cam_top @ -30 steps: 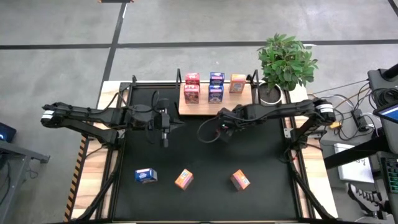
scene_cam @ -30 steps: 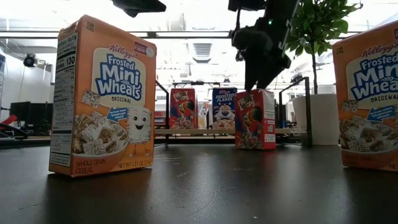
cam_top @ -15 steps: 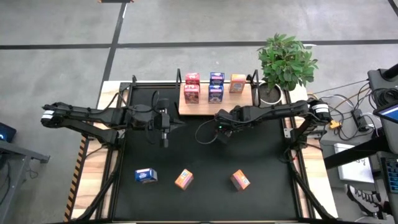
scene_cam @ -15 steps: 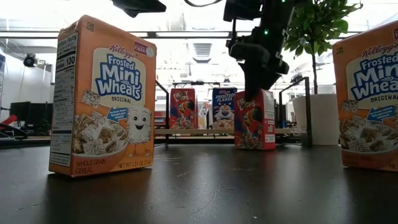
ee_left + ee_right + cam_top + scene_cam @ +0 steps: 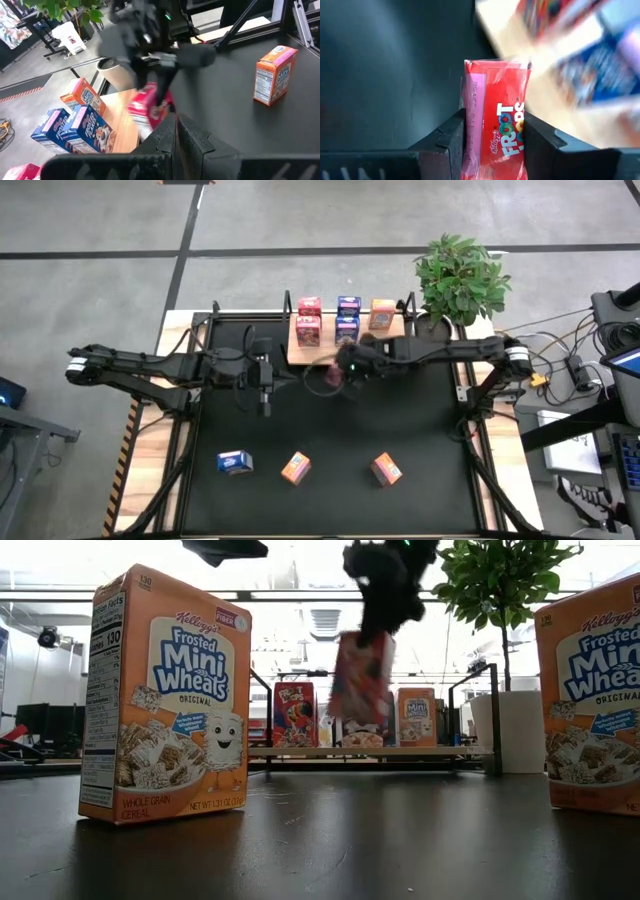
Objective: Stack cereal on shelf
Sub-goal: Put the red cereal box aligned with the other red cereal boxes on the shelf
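My right gripper is shut on a red Froot Loops cereal box, which hangs in the air just before the near edge of the light-wood shelf. Five cereal boxes stand on the shelf: two red, two blue and one orange. A blue box and two orange boxes stand near the table's near edge. My left gripper hovers shut over the table left of the shelf. My right gripper pinches the red box at its upper end between its two fingers, one on each side. The fingers come from above, pointing down. The box hangs below them, tilted and lifted clear of the table.
A potted plant stands at the shelf's right end. Black frame posts rise at the shelf's corners. In the low view two orange Mini Wheats boxes stand close to the camera. Bare black tabletop lies between shelf and near boxes.
My right gripper has risen and moved toward the table's left and far side, toward the shelf. The red box, which stood on the table in front of the shelf, is now lifted clear and tilted.
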`<state>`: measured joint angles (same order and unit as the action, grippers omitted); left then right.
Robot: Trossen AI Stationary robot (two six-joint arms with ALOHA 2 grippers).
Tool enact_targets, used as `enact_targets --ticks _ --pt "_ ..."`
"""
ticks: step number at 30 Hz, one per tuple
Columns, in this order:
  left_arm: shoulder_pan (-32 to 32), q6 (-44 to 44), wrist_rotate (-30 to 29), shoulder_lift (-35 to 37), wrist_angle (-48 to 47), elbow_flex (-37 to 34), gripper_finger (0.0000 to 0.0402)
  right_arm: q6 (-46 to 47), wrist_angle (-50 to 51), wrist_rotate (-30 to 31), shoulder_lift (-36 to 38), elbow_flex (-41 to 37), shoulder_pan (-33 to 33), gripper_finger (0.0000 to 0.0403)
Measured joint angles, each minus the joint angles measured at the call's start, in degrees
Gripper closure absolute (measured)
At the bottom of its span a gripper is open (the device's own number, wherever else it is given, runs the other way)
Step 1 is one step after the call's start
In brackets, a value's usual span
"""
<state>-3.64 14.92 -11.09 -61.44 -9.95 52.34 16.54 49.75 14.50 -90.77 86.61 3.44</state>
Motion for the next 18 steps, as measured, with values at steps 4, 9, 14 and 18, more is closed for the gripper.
enact_targets --ticks 4,9,14,18 --pt "0.0 0.6 0.0 0.4 0.8 0.0 0.0401 -11.2 -3.4 -1.9 -1.3 4.9 2.6 0.0259" --pt "0.0 1.5 -0.1 2.3 1.7 0.0 0.0401 -23.9 -6.6 -10.2 -5.4 8.7 7.0 0.0259" --pt "0.0 1.2 -0.1 4.5 1.9 0.0 0.0401 -31.9 -6.8 -11.5 -11.1 12.6 10.6 0.0259" --pt "0.0 1.1 -0.1 5.0 1.9 0.0 0.0401 -35.6 -6.4 -11.8 -14.6 14.5 12.1 0.0259"
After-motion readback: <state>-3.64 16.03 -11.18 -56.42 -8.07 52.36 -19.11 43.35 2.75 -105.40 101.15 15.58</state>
